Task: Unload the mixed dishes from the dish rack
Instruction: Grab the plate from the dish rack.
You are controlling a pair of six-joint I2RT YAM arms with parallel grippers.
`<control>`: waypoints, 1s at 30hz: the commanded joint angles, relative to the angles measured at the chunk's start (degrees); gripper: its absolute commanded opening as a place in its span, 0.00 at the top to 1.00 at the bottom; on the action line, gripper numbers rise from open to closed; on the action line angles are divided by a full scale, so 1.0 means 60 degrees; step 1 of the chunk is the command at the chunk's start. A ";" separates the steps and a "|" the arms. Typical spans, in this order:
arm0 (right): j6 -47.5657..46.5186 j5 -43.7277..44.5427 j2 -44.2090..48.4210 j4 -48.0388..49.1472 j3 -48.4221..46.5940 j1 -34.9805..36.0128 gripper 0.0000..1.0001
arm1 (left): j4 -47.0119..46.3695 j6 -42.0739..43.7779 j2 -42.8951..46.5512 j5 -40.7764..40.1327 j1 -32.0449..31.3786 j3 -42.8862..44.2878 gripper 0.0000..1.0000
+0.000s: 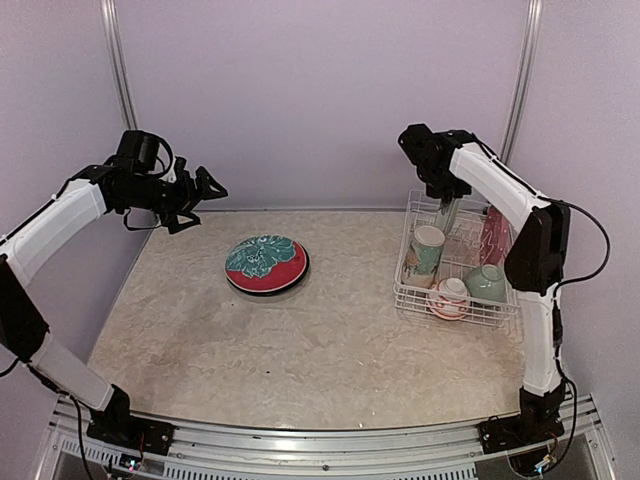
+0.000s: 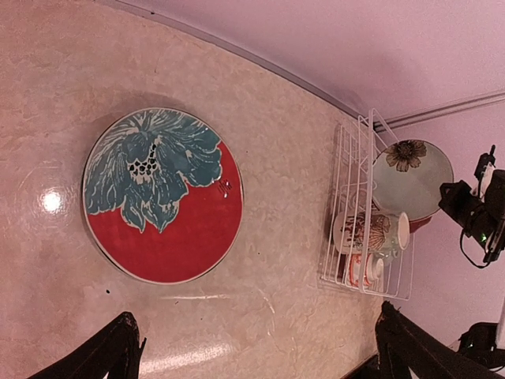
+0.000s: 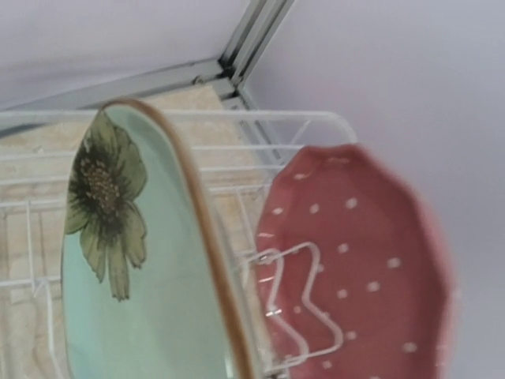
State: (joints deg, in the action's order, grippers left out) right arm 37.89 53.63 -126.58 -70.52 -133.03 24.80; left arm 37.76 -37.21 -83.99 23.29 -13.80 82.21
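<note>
- Hard against the right wrist camera hangs the light teal flower plate (image 3: 150,316), held by my right gripper over the far part of the dish rack (image 1: 402,283). The pink white-dotted plate (image 3: 355,260) stands just beside it on the right. The wire dividers are what hold the pink one upright.
- My right gripper (image 1: 460,189) holds that teal plate with its jaws all but closed. Its fingers are outside the wrist view, but the rim is pinched between them.
- Nearer in the rack sit the cream patterned mug (image 1: 427,250) on the left, the white-pink bowl (image 1: 450,297) and the mint bowl (image 1: 487,282).
- The red-teal floral plate (image 1: 266,263) lies flat on the table (image 1: 300,360), well left of the rack. I judge it unloaded.
- My left gripper (image 1: 207,200) hangs wide open and empty above the far left, probably to keep clear of the set-down area.
</note>
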 commanded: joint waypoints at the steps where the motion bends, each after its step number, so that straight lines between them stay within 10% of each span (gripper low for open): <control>1: -0.0564 0.1700 0.1175 -0.0764 -0.0301 -0.0010 1.00 | -0.0023 0.0050 -0.0159 -0.0081 -0.0020 -0.0082 0.01; 13: -0.0753 0.1587 0.2667 -0.0414 0.0886 -0.0063 1.00 | 0.0077 0.0136 -0.0323 -0.0215 -0.0216 -0.0027 0.01; 30: -0.1382 -0.3494 0.6559 0.3940 0.5042 -0.1848 1.00 | 0.0207 0.0210 -0.0504 -0.0168 -0.0476 0.0103 0.01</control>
State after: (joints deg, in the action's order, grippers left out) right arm 28.75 39.83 -93.95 -57.21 -104.18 16.08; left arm 38.20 -36.97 -86.39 22.44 -16.23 82.21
